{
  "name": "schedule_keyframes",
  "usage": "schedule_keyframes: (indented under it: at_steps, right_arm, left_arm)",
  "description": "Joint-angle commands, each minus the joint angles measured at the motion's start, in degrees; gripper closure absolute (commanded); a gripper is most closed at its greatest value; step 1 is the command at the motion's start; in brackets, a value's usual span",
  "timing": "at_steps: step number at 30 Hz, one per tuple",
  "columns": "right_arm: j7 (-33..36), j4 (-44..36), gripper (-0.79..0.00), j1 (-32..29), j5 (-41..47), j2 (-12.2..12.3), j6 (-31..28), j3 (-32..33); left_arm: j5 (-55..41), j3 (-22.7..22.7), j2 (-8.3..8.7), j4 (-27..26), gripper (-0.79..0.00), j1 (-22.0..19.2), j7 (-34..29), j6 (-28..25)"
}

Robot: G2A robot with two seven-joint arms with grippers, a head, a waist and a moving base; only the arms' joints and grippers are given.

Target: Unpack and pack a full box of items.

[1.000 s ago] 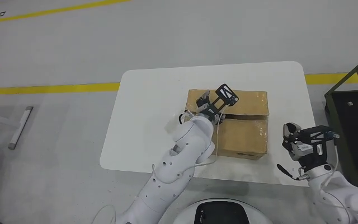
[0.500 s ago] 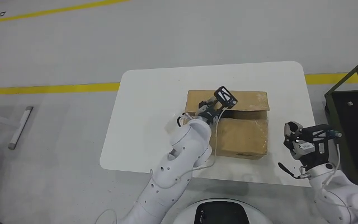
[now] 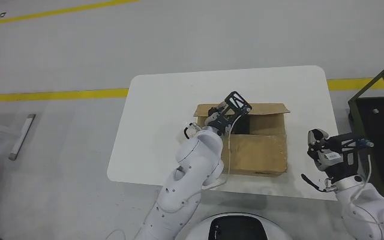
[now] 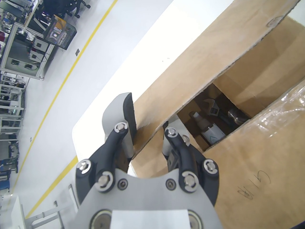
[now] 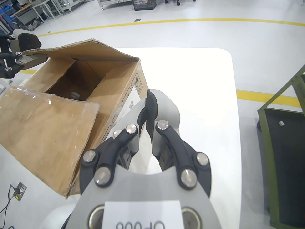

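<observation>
Handwriting (image 4: 253, 187) on taped flap (image 4: 250, 148); left hand (image 4: 146, 120) pinching far flap (image 4: 202, 55), right hand (image 5: 149, 113) pressed together.

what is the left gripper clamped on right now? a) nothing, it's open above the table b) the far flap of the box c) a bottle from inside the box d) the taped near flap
b: the left gripper has one finger on each side of the far flap at its edge, while the bottle lies inside the box.
</observation>
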Motion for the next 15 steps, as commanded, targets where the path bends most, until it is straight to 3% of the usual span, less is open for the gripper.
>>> schedule_keyframes:
  at_steps: [1,12,15]
  right_arm:
    - [-0.20,-0.47,0.000,-0.23,0.22,-0.02,0.02,0.24]
    - [-0.91,-2.44,0.000,-2.10,1.55,-0.10,-0.18,2.53]
    - [-0.80,-2.90,0.000,-2.44,1.80,-0.10,-0.32,3.42]
  left_arm:
    - [0.76,0.71,-0.41,2.41,-0.785,-2.34,1.41,0.85]
    - [4.04,4.94,-3.35,19.18,-0.785,-14.73,9.79,7.41]
    - [5.05,6.10,-4.29,23.72,-0.785,-16.61,8.15,10.32]
